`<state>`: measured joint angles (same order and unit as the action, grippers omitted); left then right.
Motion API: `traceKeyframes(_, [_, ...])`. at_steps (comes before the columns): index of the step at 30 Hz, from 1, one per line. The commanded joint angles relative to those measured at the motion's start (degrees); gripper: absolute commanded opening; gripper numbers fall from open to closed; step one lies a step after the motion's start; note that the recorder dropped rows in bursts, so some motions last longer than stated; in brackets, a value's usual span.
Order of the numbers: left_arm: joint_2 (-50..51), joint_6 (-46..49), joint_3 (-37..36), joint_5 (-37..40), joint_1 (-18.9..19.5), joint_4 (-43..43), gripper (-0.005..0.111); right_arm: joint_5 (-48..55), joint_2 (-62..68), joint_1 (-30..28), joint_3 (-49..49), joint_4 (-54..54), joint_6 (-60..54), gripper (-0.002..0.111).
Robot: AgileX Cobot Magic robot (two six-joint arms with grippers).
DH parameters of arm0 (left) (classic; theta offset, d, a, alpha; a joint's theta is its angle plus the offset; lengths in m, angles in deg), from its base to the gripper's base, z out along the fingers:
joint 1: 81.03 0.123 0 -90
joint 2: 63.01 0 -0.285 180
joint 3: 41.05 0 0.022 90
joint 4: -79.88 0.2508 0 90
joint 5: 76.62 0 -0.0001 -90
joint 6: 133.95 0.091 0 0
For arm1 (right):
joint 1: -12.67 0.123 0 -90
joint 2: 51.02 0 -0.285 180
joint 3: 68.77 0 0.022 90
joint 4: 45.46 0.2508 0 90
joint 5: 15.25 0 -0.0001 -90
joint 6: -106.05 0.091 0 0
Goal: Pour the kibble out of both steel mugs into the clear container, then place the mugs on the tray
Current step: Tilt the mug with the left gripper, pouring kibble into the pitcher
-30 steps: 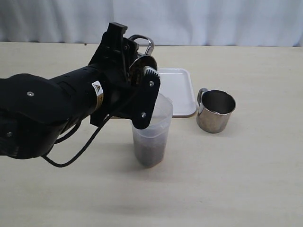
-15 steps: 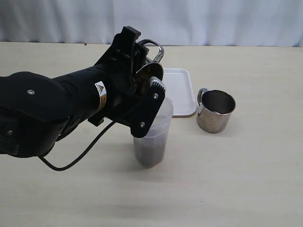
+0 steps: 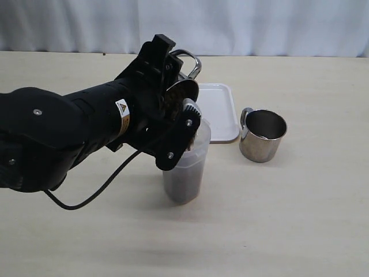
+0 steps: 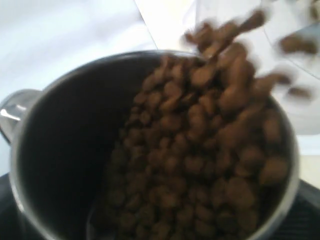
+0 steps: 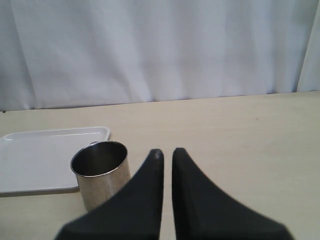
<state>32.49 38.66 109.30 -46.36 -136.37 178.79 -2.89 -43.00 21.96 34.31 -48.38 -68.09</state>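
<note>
My left gripper (image 3: 168, 97) is shut on a steel mug (image 3: 181, 86), held tipped over the rim of the clear container (image 3: 185, 161). In the left wrist view the mug (image 4: 45, 150) is full of brown kibble (image 4: 200, 150), and blurred pellets are spilling over its lip. A layer of kibble (image 3: 181, 186) lies in the container's bottom. The second steel mug (image 3: 263, 135) stands upright to the right, beside the white tray (image 3: 218, 109). My right gripper (image 5: 167, 152) is shut on nothing, well back from that mug (image 5: 100, 172); it is outside the exterior view.
The bulky black left arm (image 3: 57, 138) and its cable hang over the left half of the table and hide the container's left side. A white curtain runs along the table's far edge. The tray (image 5: 40, 157) lies behind the second mug.
The left gripper has shifted slightly right and rolled the mug further over the container, and kibble is now spilling out. The second mug and the tray have not moved.
</note>
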Motion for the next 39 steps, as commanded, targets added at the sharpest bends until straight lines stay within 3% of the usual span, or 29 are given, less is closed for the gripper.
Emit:
traceKeyframes(1, [-0.26, 0.91, 0.82, 0.86, 0.09, 1.04, 0.000, -0.05, -0.24, 0.18, -0.30, 0.18, -0.48, 0.005])
traceKeyframes(12, [-0.26, 4.67, 1.84, 0.98, 0.09, 1.04, 0.000, -0.05, -0.24, 0.18, -0.30, 0.18, -0.48, 0.005])
traceKeyframes(19, [-0.26, 6.12, 1.84, -0.95, 2.45, 1.04, 0.000, -0.05, -0.24, 0.18, -0.30, 0.18, -0.48, 0.005])
traceKeyframes(39, [-0.26, 8.21, 3.83, -4.05, 2.56, 1.04, 0.000, -0.05, -0.24, 0.18, -0.30, 0.18, -0.48, 0.005])
